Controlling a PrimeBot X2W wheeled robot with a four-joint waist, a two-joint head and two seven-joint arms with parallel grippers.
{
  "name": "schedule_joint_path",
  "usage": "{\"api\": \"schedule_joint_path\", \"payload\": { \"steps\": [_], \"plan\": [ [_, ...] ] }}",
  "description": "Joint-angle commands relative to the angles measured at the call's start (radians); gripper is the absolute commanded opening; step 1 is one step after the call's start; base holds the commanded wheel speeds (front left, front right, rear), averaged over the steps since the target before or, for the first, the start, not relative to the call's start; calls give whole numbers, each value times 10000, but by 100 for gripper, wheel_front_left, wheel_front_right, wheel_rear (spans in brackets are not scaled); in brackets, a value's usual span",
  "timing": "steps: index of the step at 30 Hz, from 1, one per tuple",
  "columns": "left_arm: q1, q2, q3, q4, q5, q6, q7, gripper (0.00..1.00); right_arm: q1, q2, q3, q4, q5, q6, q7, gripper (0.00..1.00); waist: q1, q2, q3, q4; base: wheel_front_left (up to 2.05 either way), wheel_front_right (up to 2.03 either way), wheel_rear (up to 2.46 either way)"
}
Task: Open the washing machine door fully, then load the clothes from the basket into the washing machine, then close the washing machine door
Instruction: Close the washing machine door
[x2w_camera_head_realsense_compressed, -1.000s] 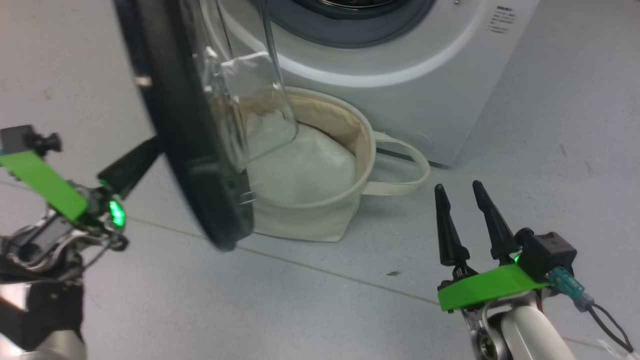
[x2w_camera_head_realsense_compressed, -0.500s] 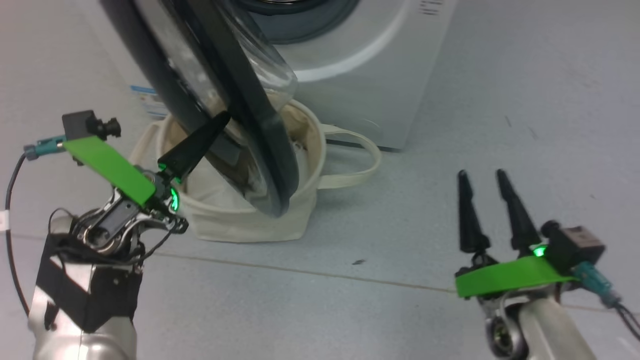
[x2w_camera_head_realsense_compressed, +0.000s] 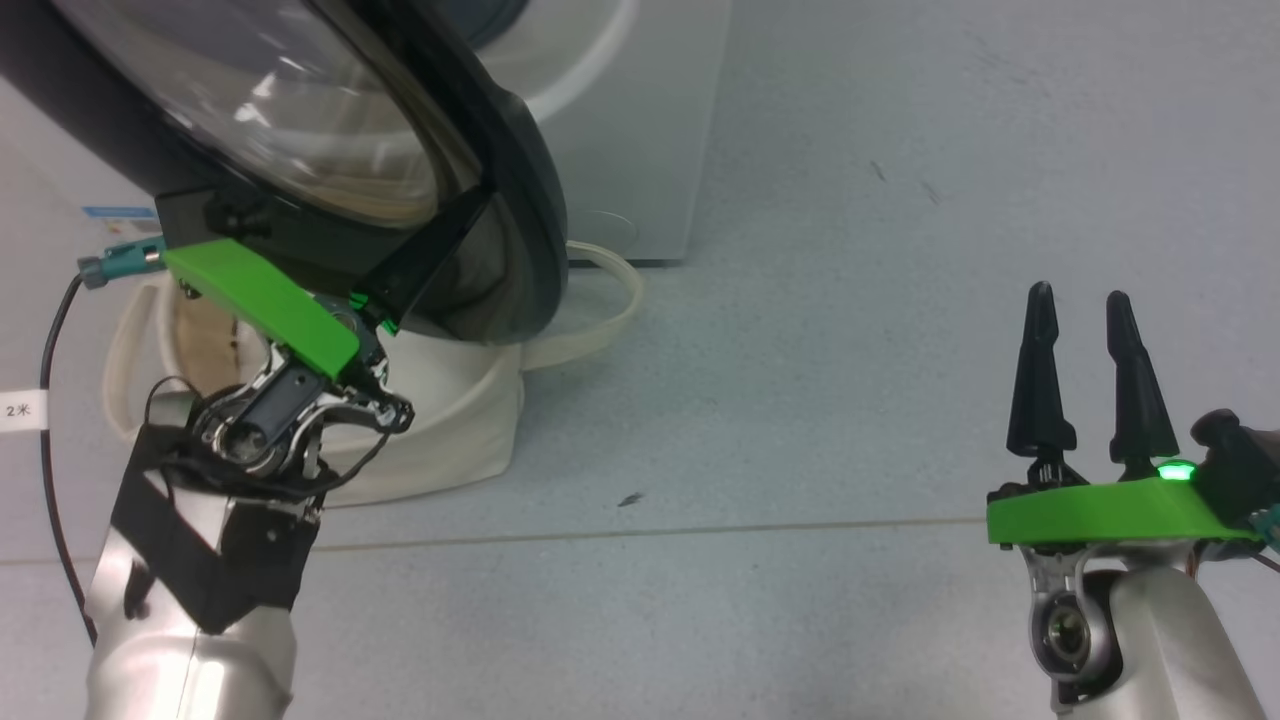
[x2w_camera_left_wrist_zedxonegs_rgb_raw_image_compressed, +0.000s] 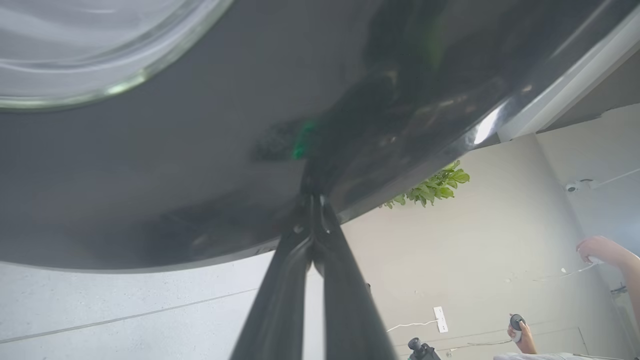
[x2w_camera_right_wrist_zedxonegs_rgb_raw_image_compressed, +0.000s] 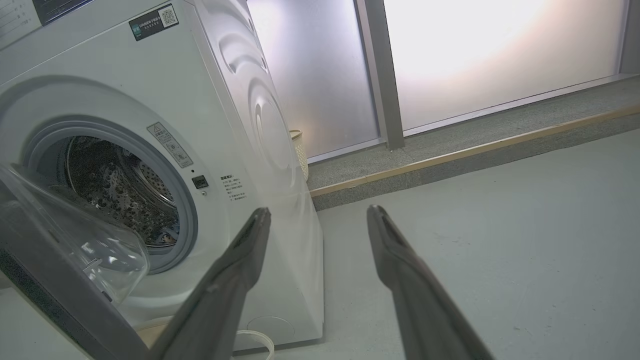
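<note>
The left hand, pressed together, touched the rim of the washing machine door. The spread right hand stood well apart.

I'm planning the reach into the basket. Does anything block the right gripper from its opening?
Yes: the washing machine door hangs over the basket, covering most of its opening in the head view, with the shut left gripper against its black rim. Nothing visible stands on the floor between basket and right gripper.

It looks like a bare test room or lab, not a home. The washing machine stands alone on a plain grey floor, with tall frosted glass panels just beyond it.
</note>
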Motion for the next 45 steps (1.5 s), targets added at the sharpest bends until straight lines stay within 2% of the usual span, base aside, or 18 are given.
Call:
{"api": "schedule_joint_path", "payload": {
  "steps": [1,7,13,17,20,24,27,31,33,37,38,39,40,41,42,45],
  "plan": [
    [-505,435,46,-285,260,-71,-318,0,-261,45,247,-377,80,2,-122,100,-1,0,171,-295,0,0,0],
    [-760,645,-610,-121,431,-71,-1207,0,-335,45,293,-405,181,2,-122,100,-1,0,406,-431,0,0,0],
    [-709,887,-1296,-320,406,-71,-1704,0,-381,45,240,-419,176,2,-122,100,-1,0,441,-238,0,0,0],
    [-428,1398,-2289,-691,1051,-71,-2402,0,-361,45,291,-383,114,2,-122,100,-1,0,271,106,0,0,0],
    [-123,1951,-3129,-837,2060,-71,-3697,0,-313,45,382,-386,82,2,-122,100,-1,0,26,415,0,0,0],
    [269,2708,-4166,-201,4128,-71,-6247,0,-149,45,506,-371,-16,2,-122,100,-1,0,-380,878,0,0,0],
    [493,2808,-4480,827,5636,146,-8136,0,-8,45,683,-369,-94,2,-122,100,-1,0,-665,1228,0,0,0],
    [929,2498,-4166,1484,6865,899,-8806,0,179,45,1031,-366,-173,2,-122,100,-1,0,-985,1587,0,0,0],
    [1303,2224,-3343,977,7709,1370,-8820,0,282,45,1097,-351,-215,2,-122,100,-1,0,-1085,1744,0,0,0],
    [2526,1493,-1971,-58,9432,1771,-8826,0,416,45,1389,-235,-288,2,-122,100,-1,0,-1222,1912,0,0,0],
    [2800,1265,-1592,-309,9768,1830,-8826,3,434,45,1461,-220,-281,2,-122,100,-1,0,-1244,1937,0,0,0],
    [3050,1049,-1257,-564,10113,1835,-8826,43,451,45,1533,-210,-267,2,-122,100,-1,0,-1256,1952,0,0,0],
    [3281,828,-956,-811,10445,1801,-8827,91,469,45,1595,-195,-268,2,-122,100,-1,0,-1262,1967,0,0,0],
    [3490,603,-705,-1017,10743,1720,-8827,100,486,45,1643,-184,-276,2,-122,100,-1,0,-1268,1984,0,0,0],
    [3829,227,-332,-1315,11250,1451,-8827,100,518,45,1732,-150,-280,2,-122,100,-1,0,-1267,2011,0,0,0],
    [4163,-114,68,-1549,11829,1103,-8828,100,520,45,1818,-96,-278,2,-122,100,-1,0,-1262,2010,0,0,0]
  ]
}}
